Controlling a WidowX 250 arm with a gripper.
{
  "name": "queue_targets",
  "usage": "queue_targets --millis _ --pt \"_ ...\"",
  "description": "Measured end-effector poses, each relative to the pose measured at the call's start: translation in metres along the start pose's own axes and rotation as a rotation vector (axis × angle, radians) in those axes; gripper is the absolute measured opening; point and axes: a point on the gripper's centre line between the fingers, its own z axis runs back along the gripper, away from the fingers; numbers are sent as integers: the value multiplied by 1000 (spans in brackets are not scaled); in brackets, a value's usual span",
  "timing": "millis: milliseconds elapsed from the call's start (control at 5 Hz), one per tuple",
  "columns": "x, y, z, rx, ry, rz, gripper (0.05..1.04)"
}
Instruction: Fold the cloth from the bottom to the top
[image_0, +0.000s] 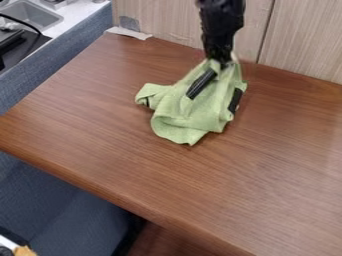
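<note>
Fold step, camera view: The black gripper (222, 61) has a grip on the green cloth (179, 111), so this looks like the lift-and-fold part. The cloth is all bunchy, and it does not look like a neat fold.

Next move: The gripper likely needs to carry its bit over to the top side, lay it down flat, and let go. I cannot tell which edge is the bottom one. If it lets go too soon, the cloth may drop in a heap.

Jaws: They look closed, with a pinch of cloth between them. They point down, near the wall (177, 20) end of the brown table (117, 150).

Cloth top: It goes up in a peak and touches the jaws.

Cloth low part: It sits on the table below the jaws, and spreads toward the near side. One floppy corner (151, 93) pokes out to the left in the view.

Dark patches: Black bits show on the cloth, below the jaws.
</note>
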Motion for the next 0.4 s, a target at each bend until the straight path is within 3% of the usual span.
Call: queue_targets --millis 400 --pt "-4 5 -35 -10 0 0 59"
